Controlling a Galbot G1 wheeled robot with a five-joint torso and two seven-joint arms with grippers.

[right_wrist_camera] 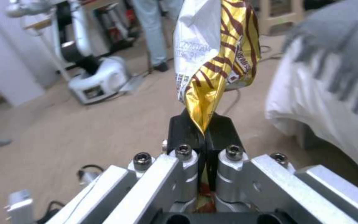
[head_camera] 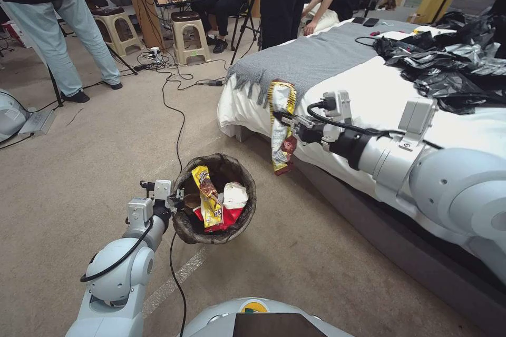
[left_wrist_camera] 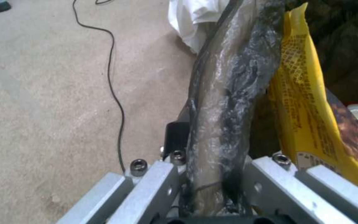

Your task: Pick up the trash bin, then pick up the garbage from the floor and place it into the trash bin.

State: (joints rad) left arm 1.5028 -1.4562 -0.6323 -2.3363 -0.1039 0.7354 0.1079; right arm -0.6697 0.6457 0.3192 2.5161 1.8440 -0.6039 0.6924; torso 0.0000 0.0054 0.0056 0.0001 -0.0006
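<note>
Step in hand: dropping a snack wrapper (head_camera: 282, 125) into the trash bin (head_camera: 215, 199).
- Right gripper (head_camera: 283, 119): pads pressed together on the wrapper, which hangs beside the bed (head_camera: 369, 100), off to one side of the bin. Best carried fully over the opening before release.
- Left gripper (head_camera: 177, 201): clamped on the bin's rim and liner, bin aloft, part-filled with litter. Best kept level.

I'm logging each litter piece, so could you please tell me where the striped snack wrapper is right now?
In the head view, the striped snack wrapper hangs pinched in the right end effector, in front of the bed and up-right of the trash bin.
</note>
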